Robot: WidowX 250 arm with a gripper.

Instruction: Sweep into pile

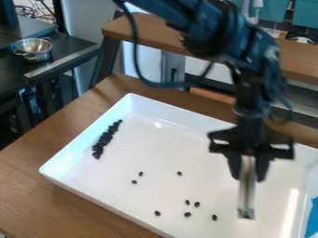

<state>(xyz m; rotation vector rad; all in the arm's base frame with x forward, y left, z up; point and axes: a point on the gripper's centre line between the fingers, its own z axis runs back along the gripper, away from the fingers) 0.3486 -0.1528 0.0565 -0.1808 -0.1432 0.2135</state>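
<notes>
Surface: brown wooden table (37,160), grain visible. Directly on it: one white rectangular tray (162,148), lying flat, walls raised, one side near the table's edge.

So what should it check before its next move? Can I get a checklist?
1. Claw has its tool: ok, gripped between the fingers.
2. Pile started: ok, a dark clump near the tray's left side in the picture.
3. Everything in the pile: not ok, eight loose pieces are scattered.
4. Loose pieces inside the tray: ok.
5. Tool touching the tray floor: cannot tell.
</notes>
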